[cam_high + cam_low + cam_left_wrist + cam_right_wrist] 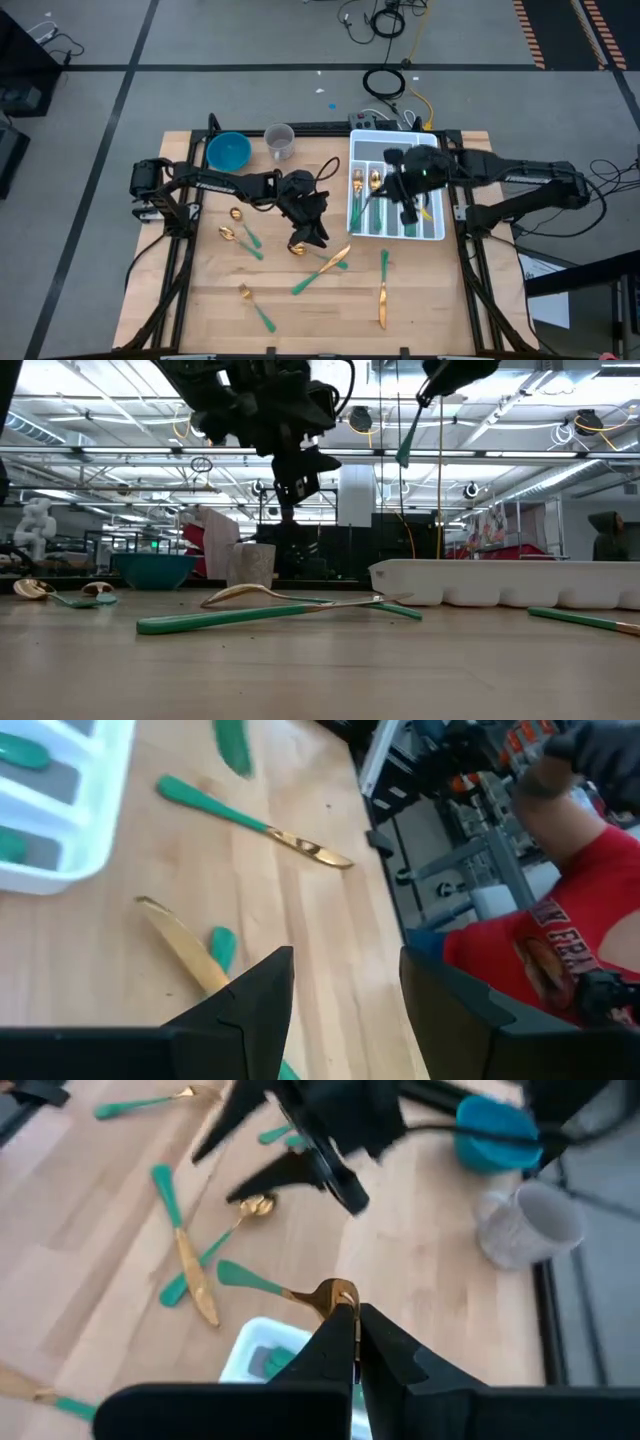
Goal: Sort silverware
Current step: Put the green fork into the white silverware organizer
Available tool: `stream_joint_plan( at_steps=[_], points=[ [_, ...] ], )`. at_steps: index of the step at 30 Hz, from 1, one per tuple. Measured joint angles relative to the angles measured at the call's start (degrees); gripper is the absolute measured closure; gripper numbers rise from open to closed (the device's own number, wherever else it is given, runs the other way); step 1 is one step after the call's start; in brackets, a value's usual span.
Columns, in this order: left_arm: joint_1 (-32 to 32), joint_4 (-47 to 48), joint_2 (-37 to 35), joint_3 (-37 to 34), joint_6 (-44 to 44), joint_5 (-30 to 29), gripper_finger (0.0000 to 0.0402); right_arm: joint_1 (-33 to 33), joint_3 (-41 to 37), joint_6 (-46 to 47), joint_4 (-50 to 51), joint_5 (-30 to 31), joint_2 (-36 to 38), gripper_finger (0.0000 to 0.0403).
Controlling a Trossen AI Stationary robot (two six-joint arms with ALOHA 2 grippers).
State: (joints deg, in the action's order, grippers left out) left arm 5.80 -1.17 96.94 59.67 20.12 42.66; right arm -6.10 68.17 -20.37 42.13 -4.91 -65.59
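A spoon with a shiny gold head and a slim green handle [285, 1291] is held by the right end effector [352, 1342], whose fingers are pressed together on the gold head. In the high view this end effector [408, 200] is above the white plastic sorting tray [438, 232], which already has several green-handled pieces in its compartments. In the low view the spoon [409, 432] hangs with its green handle down, high above the tray [500, 582].

On the wooden bench [200, 300], a small gold spoon [298, 248] lies just under the left end effector [311, 236], whose fingers are partly open and hold nothing. Across its green handle lies a knife with a green handle [320, 270]. More silverware is scattered near the bench's left side [240, 232] and front [257, 307], and a gold knife [382, 305] lies near the front right. The left arm reaches from the left edge to the middle of the bench.
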Motion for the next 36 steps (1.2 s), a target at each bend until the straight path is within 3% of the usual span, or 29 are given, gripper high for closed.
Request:
stream_joint_plan(
  at_steps=[5, 11, 16, 20, 24, 36],
  points=[
    [-0.4, 0.2, -1.9, 0.0, -1.6, 0.6, 0.0212, -11.1, 6.6, -1.2, 6.5, -9.9, -3.5, 0.0403],
    [-1.4, 1.0, -5.6, 0.0, -2.6, 0.9, 0.0212, -22.6, 12.5, -3.6, 11.2, -13.4, -11.6, 0.0403],
    [-2.3, 5.2, -10.1, 0.0, -3.6, 1.0, 0.0212, -29.5, 16.4, -6.9, 18.3, -20.8, -21.0, 0.0403],
    [-2.8, 11.5, -15.1, 0.0, -5.7, -0.5, 0.0212, -32.9, 19.9, -8.6, 24.3, -21.3, -28.6, 0.0403],
    [-3.5, 15.9, -20.4, 0.0, -8.1, -5.7, 0.0212, -34.5, 23.0, -11.1, 28.4, -24.8, -35.5, 0.0403],
    [-6.2, 24.1, -29.8, 0.0, -10.6, -17.0, 0.0212, -34.6, 24.7, -16.0, 26.6, -30.0, -46.0, 0.0403]
  ],
)
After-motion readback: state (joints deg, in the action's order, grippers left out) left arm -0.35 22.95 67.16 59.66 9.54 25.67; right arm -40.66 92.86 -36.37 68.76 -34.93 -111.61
